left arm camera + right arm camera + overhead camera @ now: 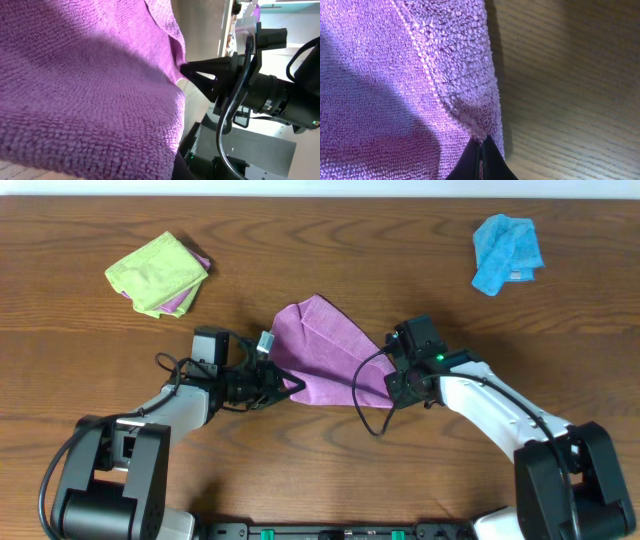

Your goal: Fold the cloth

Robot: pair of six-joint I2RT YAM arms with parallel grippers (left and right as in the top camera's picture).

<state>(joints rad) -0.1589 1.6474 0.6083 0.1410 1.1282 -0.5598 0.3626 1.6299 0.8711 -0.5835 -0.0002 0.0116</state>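
The cloth (320, 348) lies mid-table between the two arms. It is bunched into a rough triangle, with its peak toward the far edge and its near corners drawn out left and right. The left gripper (292, 385) is pinched tight on the near-left corner. The right gripper (481, 150) has its fingertips pressed together on the hemmed near-right corner, with bare wood just beside them.

Bare table (330, 240) shows on every side of the cloth. The lime-green cloth (152, 270) sits well apart at far left, on top of a pinkish one (190, 298) (only a sliver peeks out). The blue cloth (505, 250) is well apart at far right.

Up close the purple fabric is nubbly, looped microfibre, with a stitched hem line running down to the gripped corner. The tabletop is brown wood grain. A white tag (518, 276) shows on the blue cloth. It can't be read.
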